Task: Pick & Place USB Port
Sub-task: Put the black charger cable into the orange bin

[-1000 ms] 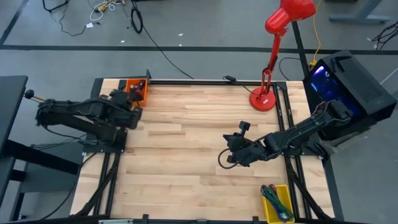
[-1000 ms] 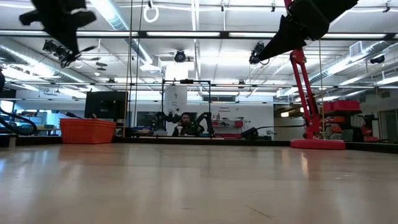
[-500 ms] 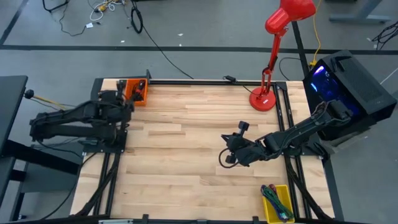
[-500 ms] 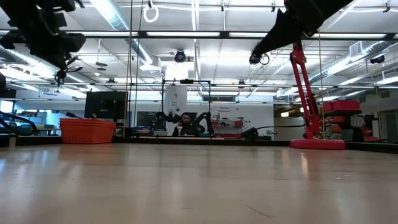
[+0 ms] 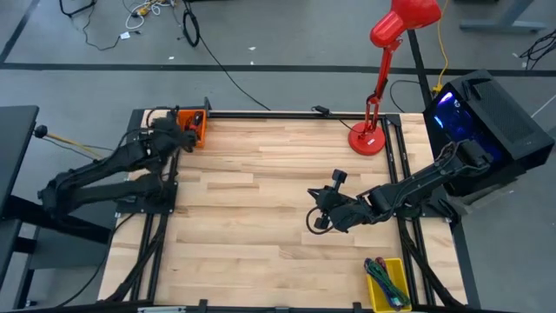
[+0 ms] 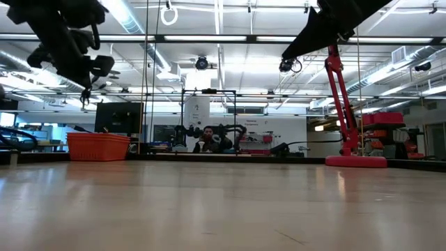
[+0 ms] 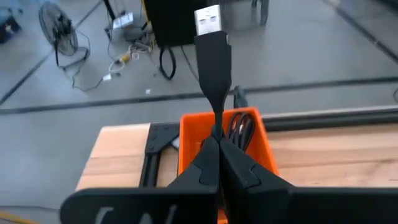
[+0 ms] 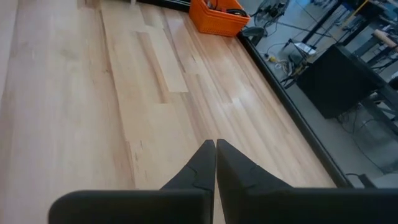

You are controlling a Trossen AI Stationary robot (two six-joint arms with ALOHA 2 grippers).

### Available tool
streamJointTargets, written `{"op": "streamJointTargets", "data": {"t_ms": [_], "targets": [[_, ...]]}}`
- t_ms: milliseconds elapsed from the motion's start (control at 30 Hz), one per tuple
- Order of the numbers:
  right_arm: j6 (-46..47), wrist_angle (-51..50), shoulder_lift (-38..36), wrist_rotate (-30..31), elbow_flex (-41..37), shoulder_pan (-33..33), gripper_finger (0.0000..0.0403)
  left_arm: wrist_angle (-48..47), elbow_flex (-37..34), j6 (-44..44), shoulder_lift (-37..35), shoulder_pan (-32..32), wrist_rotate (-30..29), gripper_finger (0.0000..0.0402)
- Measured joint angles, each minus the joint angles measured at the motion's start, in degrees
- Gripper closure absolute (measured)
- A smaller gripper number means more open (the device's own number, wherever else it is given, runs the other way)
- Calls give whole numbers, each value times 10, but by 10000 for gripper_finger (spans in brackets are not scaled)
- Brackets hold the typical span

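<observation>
My left gripper (image 7: 218, 138) is shut on a black USB cable end with a silver plug (image 7: 208, 20). It hovers by the orange bin (image 5: 192, 125) at the table's far left corner. The bin (image 7: 193, 134) holds coiled black cables (image 7: 241, 127). In the low view the left gripper (image 6: 85, 89) hangs high above the orange bin (image 6: 97, 146). My right gripper (image 5: 318, 221) is shut and empty, raised over the table's middle right part; its fingertips (image 8: 215, 144) point toward the left. My left gripper pinches the USB cable at the narrow neck below the connector body (image 7: 217, 121), between its two fingertips. The connector sticks out past the fingertips along the line of the fingers, with the silver plug at the far end. It is lifted clear of the bin.
A red desk lamp (image 5: 368, 137) stands at the far right of the table. A yellow bin with cables (image 5: 387, 283) sits at the near right corner. A black computer case (image 5: 486, 113) stands off the right edge. Bare wood (image 5: 252, 217) lies between the arms.
My left gripper has swung toward the table's far edge and the orange bin, with its arm stretching out, and it has stayed shut on the USB cable. My right arm has kept still.
</observation>
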Motion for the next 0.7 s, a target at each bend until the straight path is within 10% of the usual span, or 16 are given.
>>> {"op": "streamJointTargets", "data": {"t_ms": [700], "targets": [[2, 1, 0, -20, 0, 0, 387, 275, -133, 205, 0, 276, 238, 401]]}}
